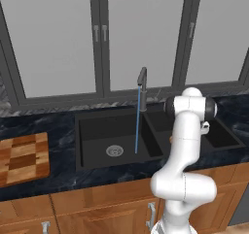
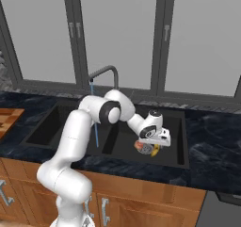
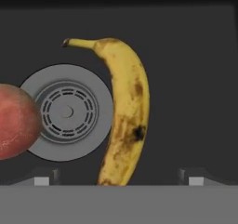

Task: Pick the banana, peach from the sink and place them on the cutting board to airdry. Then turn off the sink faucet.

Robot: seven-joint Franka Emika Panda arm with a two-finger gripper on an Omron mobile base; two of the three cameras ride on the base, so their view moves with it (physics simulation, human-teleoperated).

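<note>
Gripper [image 3: 118, 180] is hanging wide open and empty over the banana [image 3: 124, 116] in the sink's [image 2: 181, 141] right basin; the peach [image 3: 16, 121] is lying beside it, overlapping the drain [image 3: 67, 111]. Water is running from the faucet [image 1: 141, 77].

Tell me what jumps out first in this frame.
The arm reaches down into the right basin of the black sink, its open gripper over the banana beside the silver drain, with the peach on the drain's other side. The faucet is running, a thin blue stream falling into the left basin.
</note>
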